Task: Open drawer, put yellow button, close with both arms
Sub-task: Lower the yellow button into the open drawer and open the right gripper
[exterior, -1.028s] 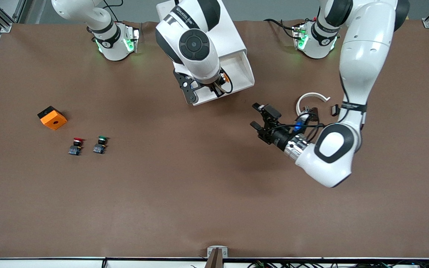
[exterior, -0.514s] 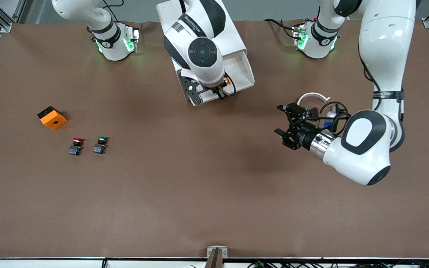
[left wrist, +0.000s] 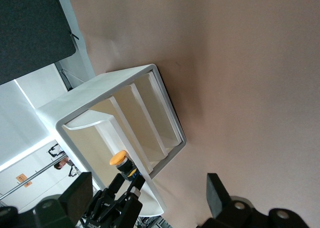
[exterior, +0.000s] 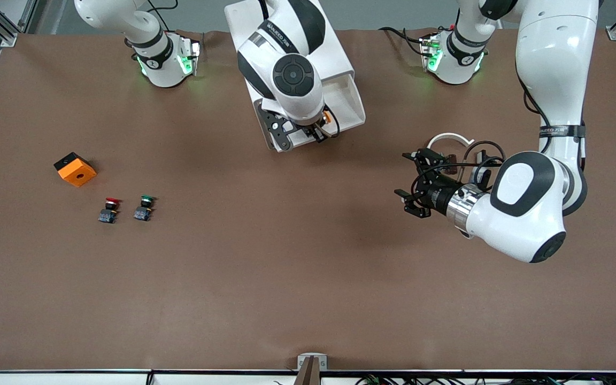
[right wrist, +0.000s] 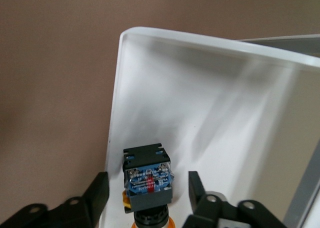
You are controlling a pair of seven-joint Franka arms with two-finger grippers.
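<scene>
My right gripper (exterior: 314, 130) hangs over the pulled-out top drawer (exterior: 359, 107) of the white cabinet (exterior: 335, 48). Its fingers (right wrist: 100, 193) stand apart on either side of the yellow button (right wrist: 147, 180), and a strip of the drawer's floor shows in each gap. So I judge the button is loose inside the drawer rather than pinched, just within its front wall (right wrist: 200, 40). The button is a tiny thing: a round orange-yellow cap, a black barrel and a squared blue base block. It should be light, rigid plastic and likely to roll on the barrel, so the flat sides of the base give the surest hold. The drawer is smooth, pale and thin-walled. My left gripper (exterior: 407, 184) waits, spread wide, over bare brown tabletop toward the left arm's end.
</scene>
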